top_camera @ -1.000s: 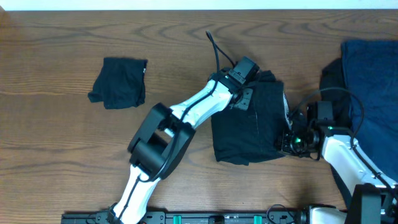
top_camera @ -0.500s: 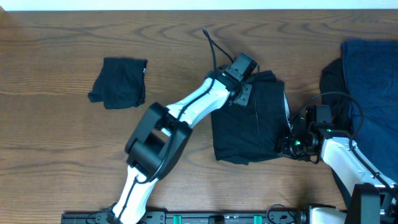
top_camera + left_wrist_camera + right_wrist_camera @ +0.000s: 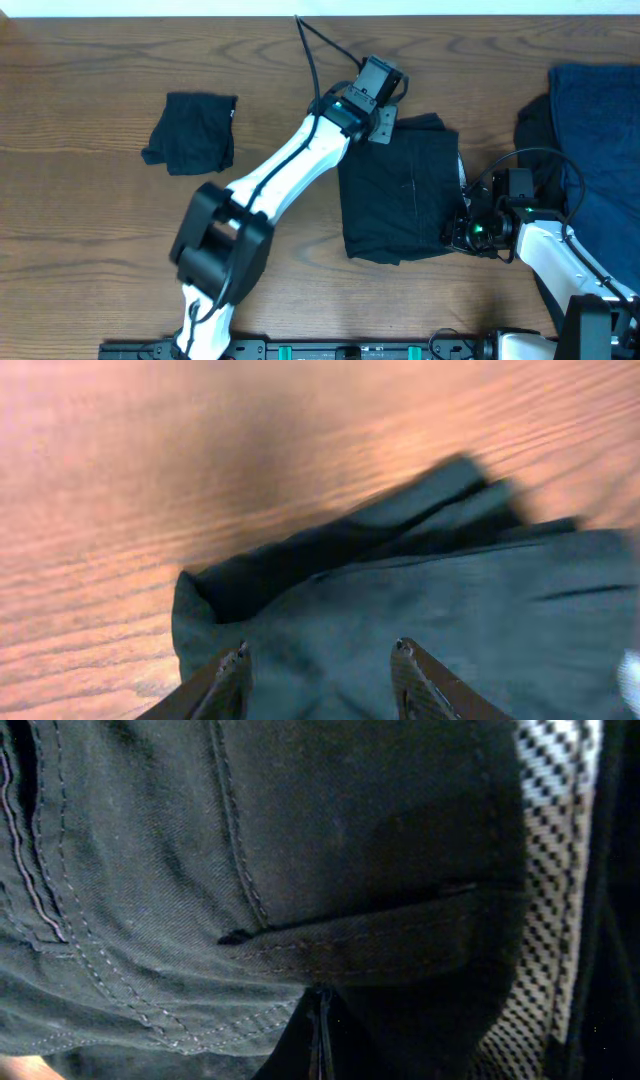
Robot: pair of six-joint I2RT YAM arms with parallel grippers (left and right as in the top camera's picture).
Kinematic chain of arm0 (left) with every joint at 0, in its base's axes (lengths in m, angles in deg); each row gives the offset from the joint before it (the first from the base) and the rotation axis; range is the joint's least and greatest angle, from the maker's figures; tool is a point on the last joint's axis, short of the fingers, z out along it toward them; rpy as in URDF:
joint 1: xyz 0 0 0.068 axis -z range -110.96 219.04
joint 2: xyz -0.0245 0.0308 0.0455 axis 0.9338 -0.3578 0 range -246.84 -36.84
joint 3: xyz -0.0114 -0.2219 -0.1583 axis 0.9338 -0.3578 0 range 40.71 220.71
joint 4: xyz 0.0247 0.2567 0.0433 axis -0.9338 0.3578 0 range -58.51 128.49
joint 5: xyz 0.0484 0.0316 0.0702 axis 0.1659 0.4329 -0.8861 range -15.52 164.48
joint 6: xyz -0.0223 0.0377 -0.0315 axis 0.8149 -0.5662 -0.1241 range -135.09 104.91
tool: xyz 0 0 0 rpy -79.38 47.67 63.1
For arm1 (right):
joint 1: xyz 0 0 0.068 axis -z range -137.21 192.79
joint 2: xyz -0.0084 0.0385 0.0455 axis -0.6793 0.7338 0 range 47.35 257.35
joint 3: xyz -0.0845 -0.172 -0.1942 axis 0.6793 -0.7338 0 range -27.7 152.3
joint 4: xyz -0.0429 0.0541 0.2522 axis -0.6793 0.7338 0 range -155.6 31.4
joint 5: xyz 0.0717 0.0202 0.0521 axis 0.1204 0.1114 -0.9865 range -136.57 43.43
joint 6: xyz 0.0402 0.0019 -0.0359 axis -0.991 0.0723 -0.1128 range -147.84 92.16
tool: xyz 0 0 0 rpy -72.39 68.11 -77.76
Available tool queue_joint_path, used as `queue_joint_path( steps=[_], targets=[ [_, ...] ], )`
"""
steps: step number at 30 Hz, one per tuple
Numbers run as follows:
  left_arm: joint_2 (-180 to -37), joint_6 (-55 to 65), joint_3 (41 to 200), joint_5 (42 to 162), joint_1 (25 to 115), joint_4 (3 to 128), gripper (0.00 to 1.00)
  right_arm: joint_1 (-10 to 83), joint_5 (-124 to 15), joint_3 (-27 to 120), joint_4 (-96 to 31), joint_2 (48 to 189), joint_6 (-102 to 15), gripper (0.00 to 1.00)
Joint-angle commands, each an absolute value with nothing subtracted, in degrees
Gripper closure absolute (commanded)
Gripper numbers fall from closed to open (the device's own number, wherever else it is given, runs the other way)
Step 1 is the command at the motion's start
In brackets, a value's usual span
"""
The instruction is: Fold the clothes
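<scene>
The clothes being worked on are a large black garment [image 3: 400, 195], folded into a rough rectangle at the table's middle right. It has a pale inner edge [image 3: 461, 172]. My left gripper [image 3: 384, 120] hovers over its far left corner, open with nothing between the fingers [image 3: 405, 660]; in the left wrist view the dark cloth [image 3: 450, 600] lies just below. My right gripper [image 3: 456, 230] is at the garment's right edge, shut with its tips pinched at the stitched hem [image 3: 330, 945]. A checked pale lining [image 3: 550, 870] shows beside it.
A small folded black garment [image 3: 190, 130] lies at the left. A navy-blue cloth [image 3: 600, 140] and more dark cloth [image 3: 532, 125] are heaped at the right edge. Bare wooden table [image 3: 120, 230] surrounds them. The left arm's cable [image 3: 315, 45] loops toward the far edge.
My left gripper has drawn back from the garment's upper part toward its far left corner, and its jaws have narrowed a little. The right gripper has stayed put.
</scene>
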State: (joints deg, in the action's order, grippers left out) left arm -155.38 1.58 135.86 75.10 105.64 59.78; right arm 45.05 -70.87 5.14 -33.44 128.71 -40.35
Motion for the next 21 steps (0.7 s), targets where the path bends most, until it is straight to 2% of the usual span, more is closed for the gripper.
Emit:
queue_joint_path(
  steps=[1, 8, 16, 19, 21],
  targets=[
    [-159.99, 1.1, 135.4, 73.72, 104.06, 59.93, 0.53, 44.64, -71.87, 5.23, -33.53, 129.1, -39.52, 0.98],
    [-164.03, 1.08, 135.45, 73.77, 102.47, 59.21, 0.57, 44.64, -71.5, 5.23, -33.51, 129.1, -39.32, 0.97],
    [-154.98, 0.68, 136.63, 73.85, 102.47, 62.01, 0.58, 44.64, -70.76, 5.23, -33.68, 129.1, -39.32, 0.92],
    [-149.67, 2.36, 136.63, 74.66, 102.82, 66.05, 0.57, 44.64, -70.8, 5.23, -33.79, 129.1, -39.32, 0.75],
    [-146.7, 3.04, 136.63, 77.18, 102.95, 70.34, 0.58, 44.64, -70.91, 5.36, -34.71, 129.08, -39.32, 0.56]
  ],
)
